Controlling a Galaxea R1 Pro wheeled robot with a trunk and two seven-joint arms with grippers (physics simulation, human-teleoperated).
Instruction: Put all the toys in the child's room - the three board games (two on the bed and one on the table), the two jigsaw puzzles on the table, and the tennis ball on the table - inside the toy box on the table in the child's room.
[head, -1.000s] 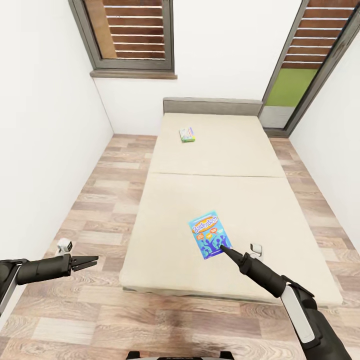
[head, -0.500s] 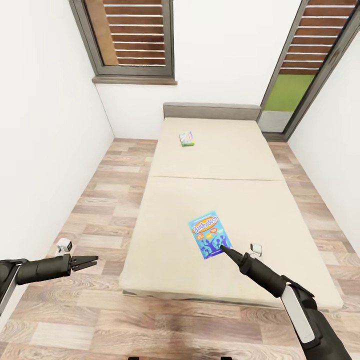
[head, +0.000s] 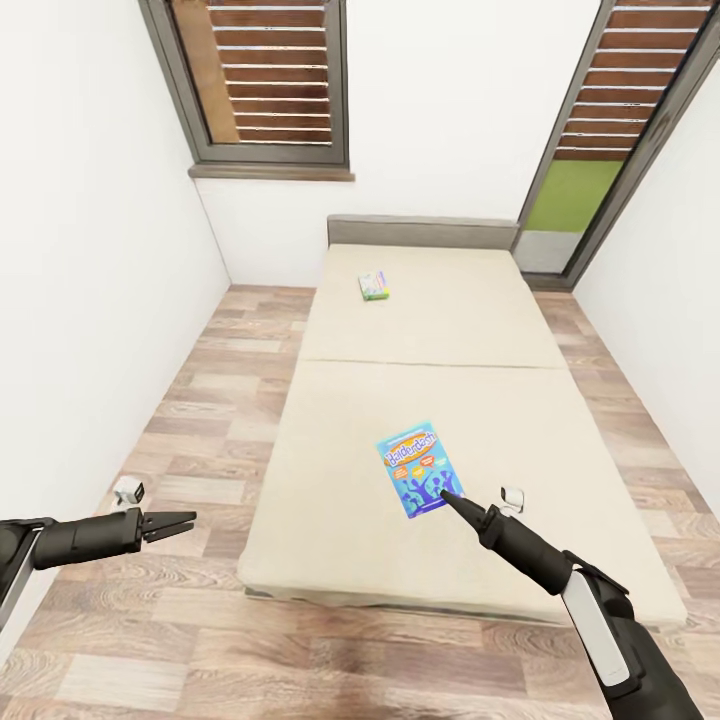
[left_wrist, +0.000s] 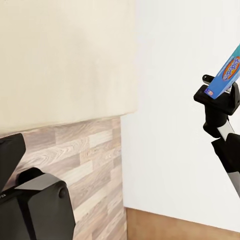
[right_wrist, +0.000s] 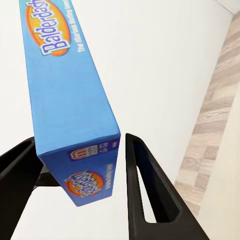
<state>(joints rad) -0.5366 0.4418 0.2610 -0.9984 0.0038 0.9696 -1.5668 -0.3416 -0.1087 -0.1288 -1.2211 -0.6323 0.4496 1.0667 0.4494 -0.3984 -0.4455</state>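
blue board game (head: 419, 469) (orange logo), cream bed (head: 440, 330)

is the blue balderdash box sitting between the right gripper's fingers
Yes, in the right wrist view the blue Balderdash box stands between the two black fingers of the right gripper.

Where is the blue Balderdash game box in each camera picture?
Head view: the blue Balderdash box lies lower centre, over the bed, at the right gripper.
Left wrist view: upper right edge, held up at the arm's tip.
Right wrist view: upper left, between the black fingers.
Shared landmark: the cream bed.
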